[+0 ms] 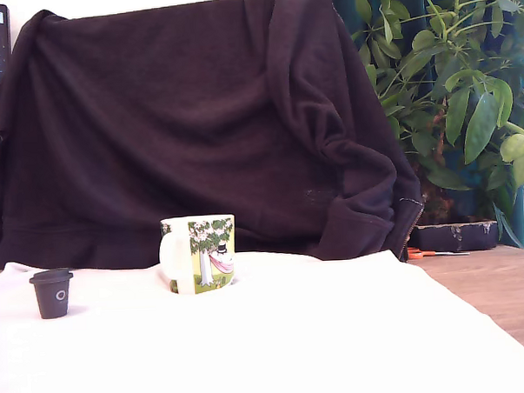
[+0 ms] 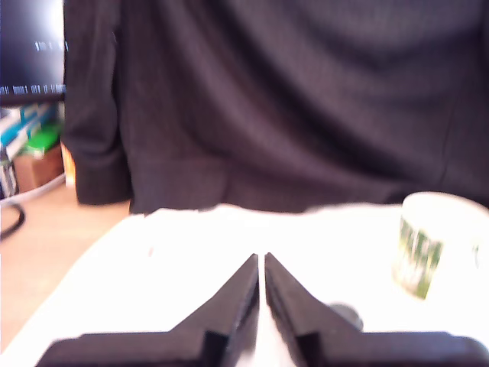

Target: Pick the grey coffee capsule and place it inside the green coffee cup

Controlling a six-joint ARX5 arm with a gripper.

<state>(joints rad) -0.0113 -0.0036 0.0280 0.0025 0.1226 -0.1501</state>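
**A:** Which step are we at?

**B:** The very start, by my reading. The small dark grey tapered coffee capsule with the wider lip and white ring mark (image 1: 52,292) stands upright on the white cloth over the desk (image 1: 320,342), untouched. The ceramic mug with the white handle and yellow-green tree print (image 1: 199,253) is upright too, with nothing visible inside it from these angles.

**A:** And the pincer?

**B:** In the wrist view the black pincer (image 2: 261,264) has its two tips pressed almost together, only a thin slit between them, and nothing pinched. It sits above the cloth, pointing toward the dark draped fabric (image 2: 306,99) at the back.

**A:** Where do the things lie relative to it?

**B:** The mug (image 2: 439,245) is ahead of the pincer and well off to one side, near the frame's edge. The capsule I can't make out in the wrist view; a dark blur close beside one jaw may be it or only a shadow. In the exterior view it stands well apart from the mug, toward that view's left; the arm itself isn't visible there.

**A:** So what does the next move call for?

**B:** I'd judge: spread the jaws first, swing toward the mug's side to bring the capsule between them, then come down around its tapered body below the lip. It's light, so a clumsy approach could tip it.
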